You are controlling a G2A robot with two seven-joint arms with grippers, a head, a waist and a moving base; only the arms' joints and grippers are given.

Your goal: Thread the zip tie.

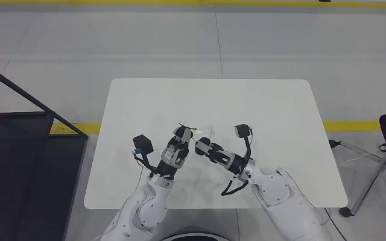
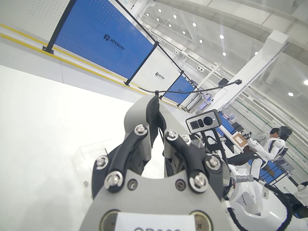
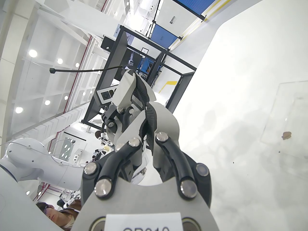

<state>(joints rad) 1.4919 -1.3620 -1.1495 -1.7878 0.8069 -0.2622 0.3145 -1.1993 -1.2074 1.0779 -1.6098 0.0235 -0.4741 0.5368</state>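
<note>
White surface (image 1: 271,108) is standing on a grey floor with a yellow line, and a dark framed screen (image 1: 30,156) is standing on the floor just beside its left edge. Both arms are meeting above the front middle of the surface.

The left end effector (image 2: 156,100) is clenched on the black zip tie (image 3: 79,70). It is pinching the strap at its fingertips. The long end with the square head is sticking out freely in the air, up off the surface. Just beside it to the right, the right end effector (image 3: 149,111) is also clenched, and a thin black part of the zip tie is running down into its ribbed pads (image 3: 151,118).

A clear plastic tray (image 3: 288,102) is lying on the surface near the two end effectors, on their far side, with a small brown crumb (image 3: 286,135) in it.
</note>
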